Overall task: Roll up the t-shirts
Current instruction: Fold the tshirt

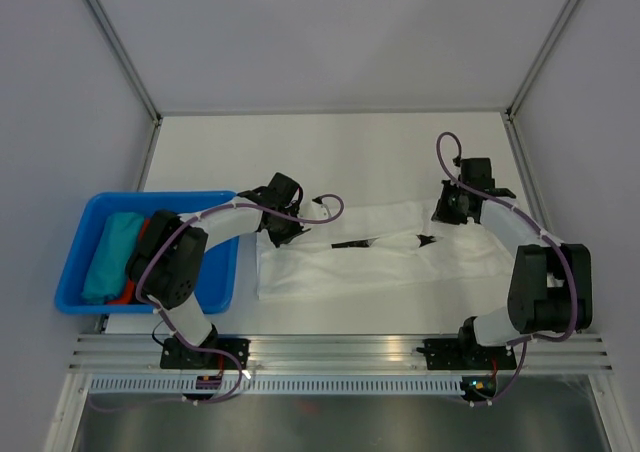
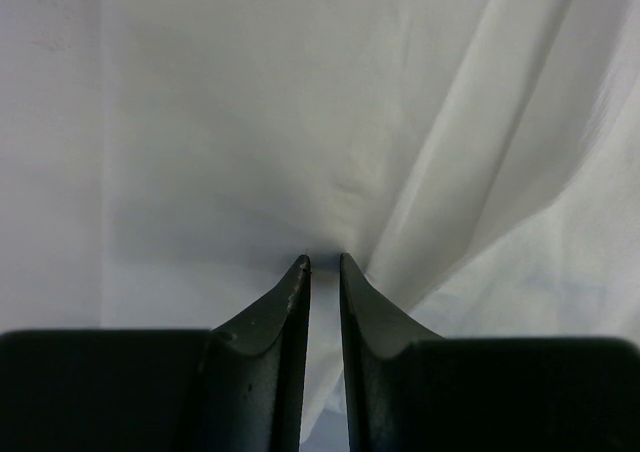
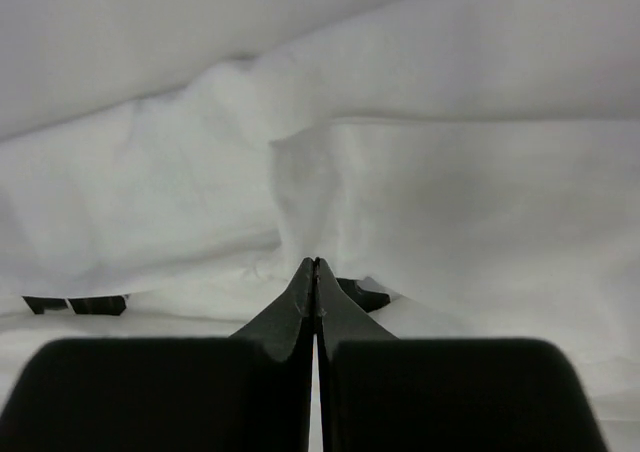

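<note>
The right gripper (image 3: 316, 263) is closed and empty above the soft white cloth t-shirt (image 1: 380, 267); the left gripper (image 2: 323, 261) looks nearly closed, its grasp unclear. Uneven pulling may skew the cloth.

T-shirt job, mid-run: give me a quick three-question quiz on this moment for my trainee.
1. True or false: the t-shirt lies inside the bin.
2. In its wrist view, the right gripper has its jaws: A) wide open, B) closed together, C) out of view.
3. Fill in: the folded cloth in the bin is coloured ____.

Key: 1 false, it lies on the table; 2 B; 3 teal.
</note>
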`<act>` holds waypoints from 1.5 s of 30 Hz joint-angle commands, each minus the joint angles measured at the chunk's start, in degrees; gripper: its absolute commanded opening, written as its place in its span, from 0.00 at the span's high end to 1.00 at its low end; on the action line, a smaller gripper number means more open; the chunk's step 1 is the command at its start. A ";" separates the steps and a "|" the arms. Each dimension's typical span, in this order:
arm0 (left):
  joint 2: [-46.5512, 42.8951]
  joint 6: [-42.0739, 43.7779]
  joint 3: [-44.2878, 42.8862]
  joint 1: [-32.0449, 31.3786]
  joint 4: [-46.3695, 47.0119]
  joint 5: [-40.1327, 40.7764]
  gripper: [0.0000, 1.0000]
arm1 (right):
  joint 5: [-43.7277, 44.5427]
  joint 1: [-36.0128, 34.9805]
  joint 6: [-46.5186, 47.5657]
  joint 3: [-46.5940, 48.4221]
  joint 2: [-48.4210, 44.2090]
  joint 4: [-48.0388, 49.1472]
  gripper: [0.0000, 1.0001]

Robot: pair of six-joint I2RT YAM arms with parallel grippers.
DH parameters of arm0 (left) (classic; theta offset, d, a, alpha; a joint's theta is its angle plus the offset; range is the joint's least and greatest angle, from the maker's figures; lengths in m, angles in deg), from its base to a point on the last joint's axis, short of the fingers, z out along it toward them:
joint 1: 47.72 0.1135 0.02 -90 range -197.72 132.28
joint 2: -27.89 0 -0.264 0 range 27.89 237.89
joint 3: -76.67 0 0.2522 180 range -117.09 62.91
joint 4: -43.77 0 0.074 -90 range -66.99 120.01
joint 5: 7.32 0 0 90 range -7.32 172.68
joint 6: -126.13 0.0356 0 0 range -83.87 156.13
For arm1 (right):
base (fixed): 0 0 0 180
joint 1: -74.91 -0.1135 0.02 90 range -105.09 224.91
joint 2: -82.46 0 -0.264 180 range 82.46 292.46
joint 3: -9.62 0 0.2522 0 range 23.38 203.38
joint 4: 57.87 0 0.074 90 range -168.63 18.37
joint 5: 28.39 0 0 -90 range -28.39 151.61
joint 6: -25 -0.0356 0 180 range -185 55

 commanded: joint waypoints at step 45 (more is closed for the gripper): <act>-2.68 1.72 2.28 -0.28 2.73 -0.50 0.76 | 0.00 25.52 -1.06 6.77 0.05 1.21 1.00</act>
